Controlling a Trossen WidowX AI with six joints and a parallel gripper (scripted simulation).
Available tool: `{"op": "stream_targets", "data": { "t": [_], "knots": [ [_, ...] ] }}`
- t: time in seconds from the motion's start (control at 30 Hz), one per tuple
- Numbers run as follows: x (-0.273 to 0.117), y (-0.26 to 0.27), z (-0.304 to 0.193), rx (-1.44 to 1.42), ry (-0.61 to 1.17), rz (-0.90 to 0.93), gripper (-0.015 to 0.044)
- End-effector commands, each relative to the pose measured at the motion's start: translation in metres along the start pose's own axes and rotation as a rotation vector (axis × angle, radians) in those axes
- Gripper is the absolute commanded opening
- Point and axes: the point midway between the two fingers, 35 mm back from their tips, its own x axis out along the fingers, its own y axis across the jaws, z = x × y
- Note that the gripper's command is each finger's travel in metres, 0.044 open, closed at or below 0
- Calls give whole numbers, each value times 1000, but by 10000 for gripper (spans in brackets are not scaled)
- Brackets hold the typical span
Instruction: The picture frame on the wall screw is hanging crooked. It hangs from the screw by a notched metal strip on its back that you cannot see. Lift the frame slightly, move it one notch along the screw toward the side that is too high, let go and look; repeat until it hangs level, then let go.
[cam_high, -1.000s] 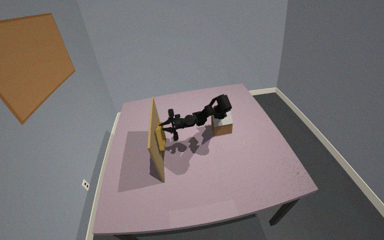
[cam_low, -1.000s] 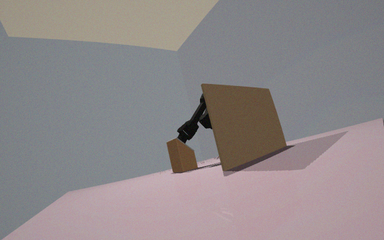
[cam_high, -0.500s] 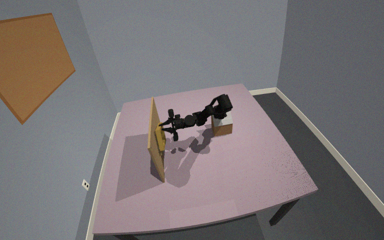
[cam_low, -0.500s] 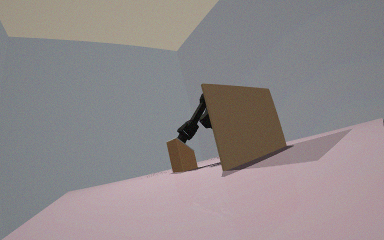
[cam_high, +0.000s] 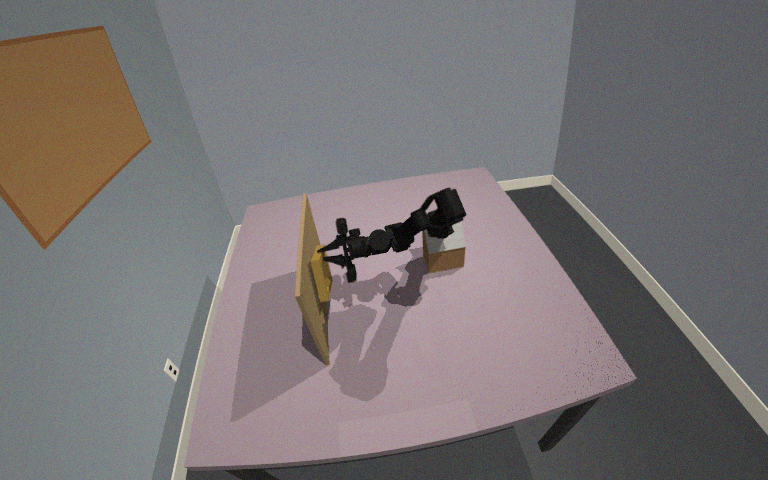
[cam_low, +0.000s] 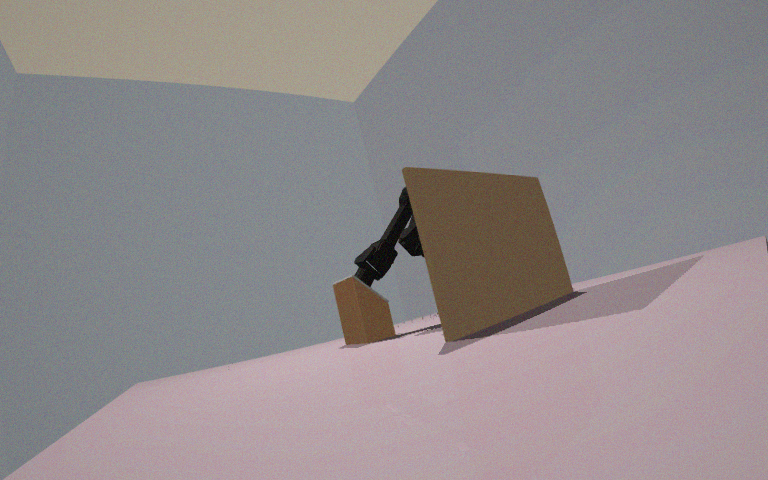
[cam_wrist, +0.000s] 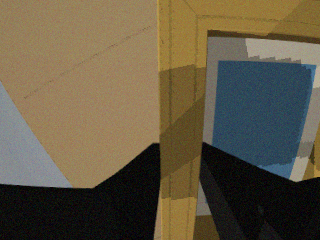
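Note:
The picture frame (cam_high: 320, 278) (cam_wrist: 181, 95) is yellow, with a pale mat and a blue picture (cam_wrist: 260, 110). It is on the near face of the upright tan wall board (cam_high: 306, 243) (cam_low: 492, 254) (cam_wrist: 100, 75). My gripper (cam_high: 321, 254) (cam_wrist: 178, 150) is shut on the frame's left side bar, one black finger on each side of it. In the wrist view this bar runs almost straight up and down. The screw and the notched strip are hidden behind the frame. In the exterior view the board hides the frame and my fingers.
The arm stands on a brown block (cam_high: 446, 260) (cam_low: 362, 316) with a pale top, on the pink table (cam_high: 509, 339) (cam_low: 339, 407). The board stands on the same table, opposite the arm's base. An orange-brown panel (cam_high: 67, 124) shows at the upper left in the top view.

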Motion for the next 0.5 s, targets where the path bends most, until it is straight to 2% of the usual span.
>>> {"op": "stream_targets", "data": {
  "t": [0.0, 0.47],
  "knots": [
    [1, 2, -2, 5, 6, 10, 0],
    [1, -1, -1, 5, 6, 10, 0]
  ]
}}
